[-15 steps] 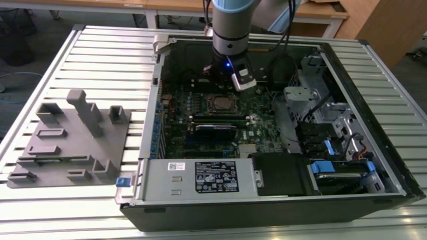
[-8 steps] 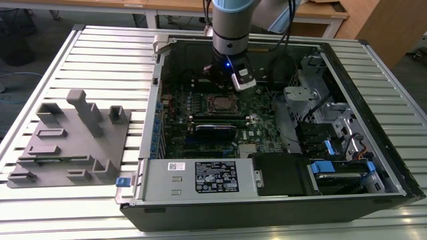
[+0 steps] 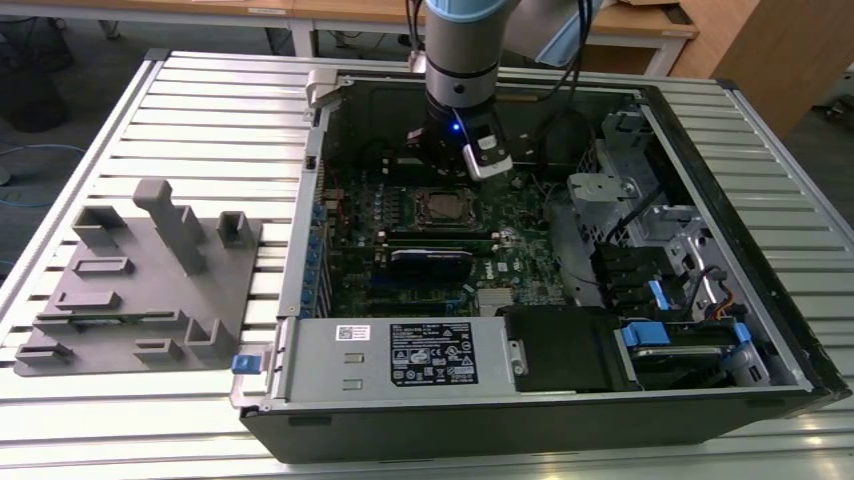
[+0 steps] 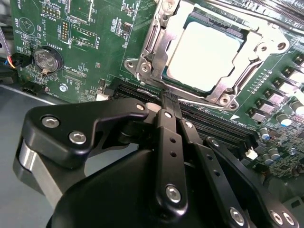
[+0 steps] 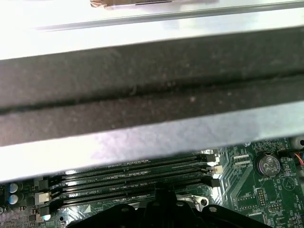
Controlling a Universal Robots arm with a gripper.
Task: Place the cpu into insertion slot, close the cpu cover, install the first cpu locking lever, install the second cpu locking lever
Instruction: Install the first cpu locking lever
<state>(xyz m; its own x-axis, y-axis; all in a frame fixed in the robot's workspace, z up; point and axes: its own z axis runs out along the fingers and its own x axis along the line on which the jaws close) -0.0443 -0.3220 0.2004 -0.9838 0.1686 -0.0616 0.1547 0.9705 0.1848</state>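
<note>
A black label [image 3: 430, 354] with white print sits on the power supply. The cpu [image 4: 204, 54] lies in the insertion slot [image 3: 442, 206], and the cpu cover [image 4: 154, 47] is down around it. The gripper [image 4: 166, 97] has its fingers pressed together with nothing seen between them. Its tip is just beside the cover's edge, over the memory slots [image 4: 216, 126]. The case wall [image 5: 142, 142] stands close by.

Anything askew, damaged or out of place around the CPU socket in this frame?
Nothing stands out. In the second wrist view the silvery-grey square cpu lies flat, squarely framed in the window of the metal cpu cover, which is down over it. The black gripper, jaws together, sits beside the cover's edge.
</note>
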